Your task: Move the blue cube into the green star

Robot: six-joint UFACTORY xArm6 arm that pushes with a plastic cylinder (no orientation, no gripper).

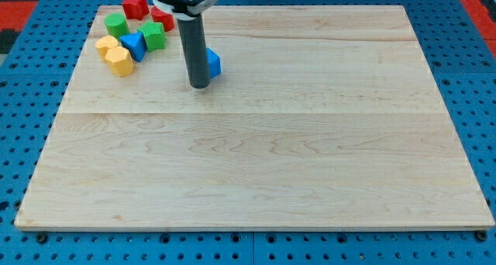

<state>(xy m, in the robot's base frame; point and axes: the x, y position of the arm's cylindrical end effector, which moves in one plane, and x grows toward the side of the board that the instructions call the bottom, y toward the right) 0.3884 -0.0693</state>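
My tip [200, 85] touches the blue cube [212, 63], on its left; no gripper exists. Pushing risks driving it rightward, away from what is probably the green star [153, 35], upper-left.

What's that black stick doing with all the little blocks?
That stick is my pushing rod. My tip rests on the wooden board, right against the blue cube, which peeks out on the view's right of it. The green star sits further left, in a cluster with red, yellow, green and blue blocks.

Single camera, high front, angled down on board [256, 141].
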